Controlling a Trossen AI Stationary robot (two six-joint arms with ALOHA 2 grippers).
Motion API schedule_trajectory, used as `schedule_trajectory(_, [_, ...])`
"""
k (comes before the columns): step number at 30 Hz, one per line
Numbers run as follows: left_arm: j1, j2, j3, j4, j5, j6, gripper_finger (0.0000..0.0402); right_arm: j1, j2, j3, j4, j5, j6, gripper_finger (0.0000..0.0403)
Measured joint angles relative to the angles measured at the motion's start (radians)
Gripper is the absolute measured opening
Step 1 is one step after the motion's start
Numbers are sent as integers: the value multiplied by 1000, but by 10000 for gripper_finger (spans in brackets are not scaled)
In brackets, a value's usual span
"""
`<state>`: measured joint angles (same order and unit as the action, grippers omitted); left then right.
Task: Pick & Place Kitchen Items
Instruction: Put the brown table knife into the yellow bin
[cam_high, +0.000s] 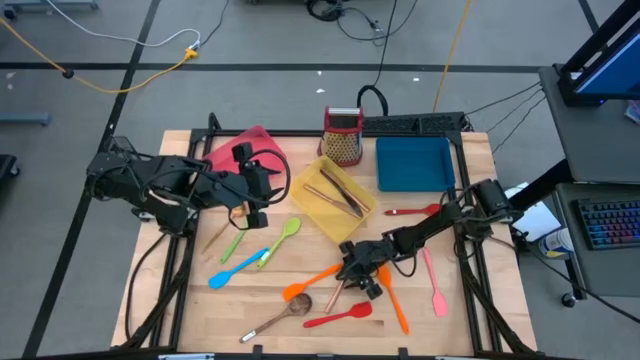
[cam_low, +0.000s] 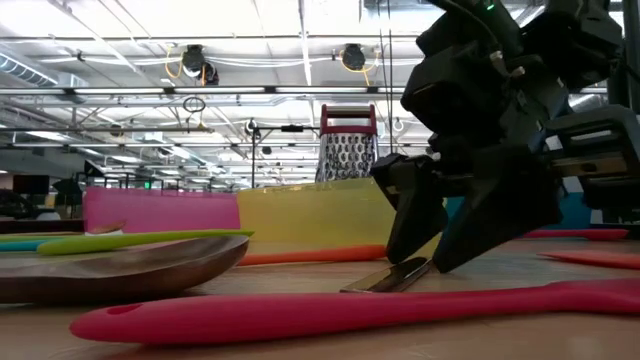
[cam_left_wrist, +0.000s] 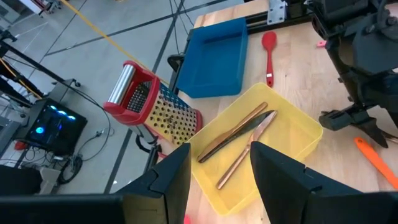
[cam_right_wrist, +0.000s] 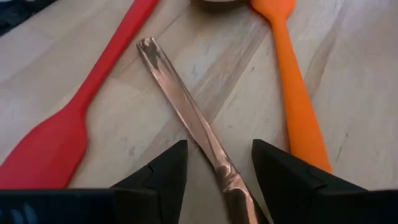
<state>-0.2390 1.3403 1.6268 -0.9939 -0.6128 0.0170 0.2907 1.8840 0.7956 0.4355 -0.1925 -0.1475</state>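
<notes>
Copper cutlery piece (cam_right_wrist: 186, 112) between right pincer (cam_right_wrist: 214, 171) fingers

Floor (cam_high: 250, 40): grey, crossed by dark tape lines and a yellow cable (cam_high: 150, 72) at 11 o'clock.
Ceiling (cam_low: 150, 30): white beams with bright strip lights.
Desk: keyboard (cam_high: 608, 222) at 3 o'clock.

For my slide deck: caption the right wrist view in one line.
Right gripper open astride a copper utensil on the table, between red spatula and orange spatula.
</notes>
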Motion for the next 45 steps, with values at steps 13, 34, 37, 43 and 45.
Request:
schedule_trajectory(13, [0, 0, 0, -6, 0, 3, 172, 5, 1, 1, -73, 6, -18, 31])
schedule_trajectory(34, [0, 0, 0, -5, 0, -9, 172, 110, -27, -202, 5, 111, 292, 49])
schedule_trajectory(37, [0, 0, 0, -5, 0, -16, 172, 135, -72, -235, -4, 152, 292, 49])
schedule_trajectory(43, [0, 0, 0, -4, 0, -23, 172, 167, -175, -294, -18, 280, 246, 46])
schedule_trajectory(45, [0, 0, 0, -3, 0, -25, 172, 169, -192, -299, -10, 302, 242, 52])
